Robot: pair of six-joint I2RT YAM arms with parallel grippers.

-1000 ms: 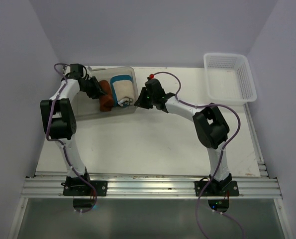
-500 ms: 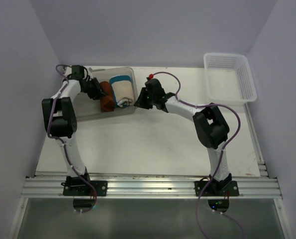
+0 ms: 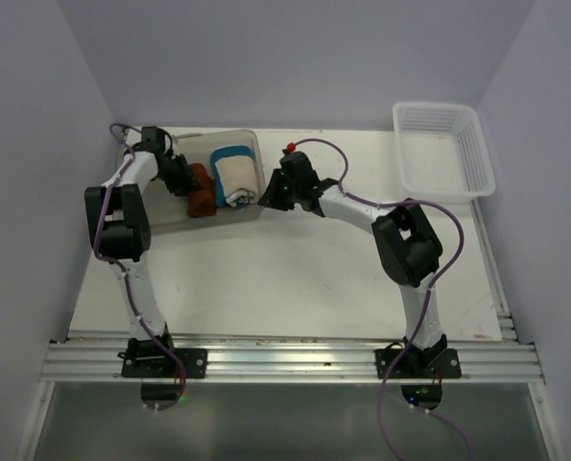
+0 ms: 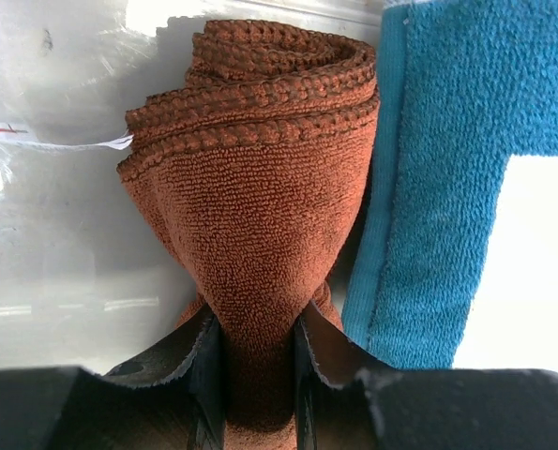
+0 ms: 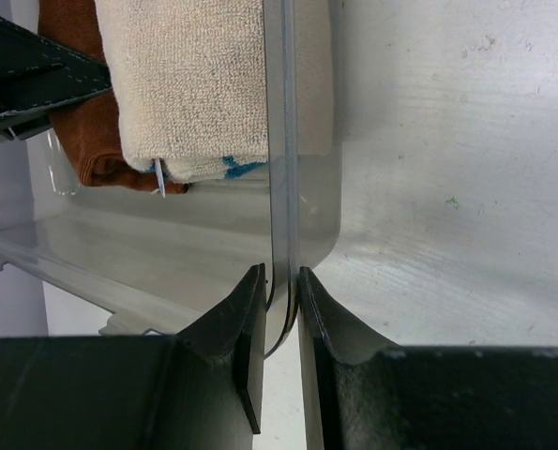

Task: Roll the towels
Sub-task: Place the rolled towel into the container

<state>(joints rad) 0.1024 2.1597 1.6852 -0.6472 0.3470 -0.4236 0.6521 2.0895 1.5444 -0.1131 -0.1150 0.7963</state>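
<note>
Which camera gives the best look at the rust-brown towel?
The left wrist view: the rust-brown towel fills it, rolled, pinched by the left gripper. The top view shows a small brown patch in the clear bin; the right wrist view shows just a corner beside the cream towel.

A robotics lab cell: white table [image 3: 285, 279] boxed in by plain lavender panels [image 3: 295, 58], cabled robot arms [image 3: 136, 288] bolted to an aluminium rail [image 3: 295, 362].
</note>
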